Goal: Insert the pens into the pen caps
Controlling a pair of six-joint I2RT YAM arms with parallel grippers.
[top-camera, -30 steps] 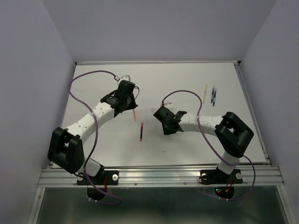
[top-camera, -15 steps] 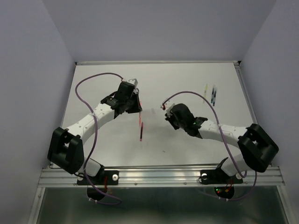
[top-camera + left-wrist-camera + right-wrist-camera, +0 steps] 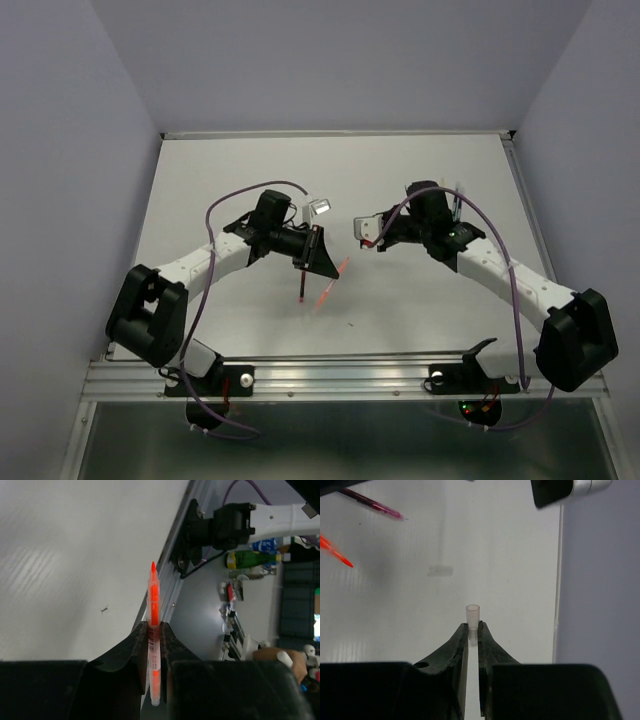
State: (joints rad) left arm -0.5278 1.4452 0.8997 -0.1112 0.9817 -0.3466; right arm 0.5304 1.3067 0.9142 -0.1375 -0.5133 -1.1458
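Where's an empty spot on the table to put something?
Bare: the far strip of table behind both arms, and the near patch between right arm and front rail. Crowded: the middle, with left gripper holding the orange pen, right gripper holding a pen cap, and the maroon pen.

The orange-red pen (image 3: 154, 600) looks like glossy, translucent plastic, turning clear toward its rear end, and the pen cap (image 3: 472, 613) is a pale, frosted translucent plastic tube. The left gripper (image 3: 154, 630) and the right gripper (image 3: 473, 629) both have fingers of matt black plastic with a faintly grainy surface. The table (image 3: 495, 555) is a white matt sheet with fine parallel ribbing, and the rail (image 3: 340, 372) along its near edge is bare brushed metal.
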